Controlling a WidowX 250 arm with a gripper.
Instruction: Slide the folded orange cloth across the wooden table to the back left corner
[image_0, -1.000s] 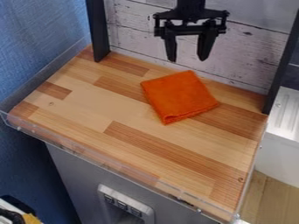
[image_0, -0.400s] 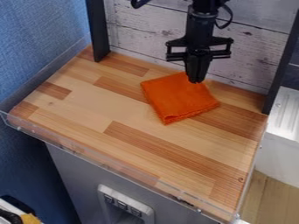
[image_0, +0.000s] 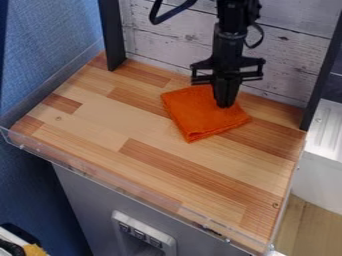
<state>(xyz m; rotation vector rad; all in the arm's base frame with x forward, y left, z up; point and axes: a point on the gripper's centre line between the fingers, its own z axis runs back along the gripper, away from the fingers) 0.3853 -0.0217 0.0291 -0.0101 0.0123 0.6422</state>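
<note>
Since the earlier frame, the end effector (image_0: 226, 106) has moved lower and slightly toward the front of the surface (image_0: 90, 122); the orange cloth (image_0: 200, 117) shows no visible displacement. The end effector points down, its fingers drawn together with no visible gap. The tips overlap the cloth's rear right part and appear to be at or just above it; contact cannot be confirmed. Whether any fabric is caught between them cannot be told; no raised fold is visible.

The cloth lies folded and flat on the surface, toward the rear, in front of the whitewashed plank wall (image_0: 160, 40). A dark post (image_0: 112, 37) stands at the rear left.

Risks, by judgement: closed fingers may press on the fabric without gripping it, causing a miss on lifting. Excess downward force could pin the cloth, and sideways travel would then drag or ruck it. A shallow pinch could take only the top layer, causing the fold to open or the cloth to slip.
</note>
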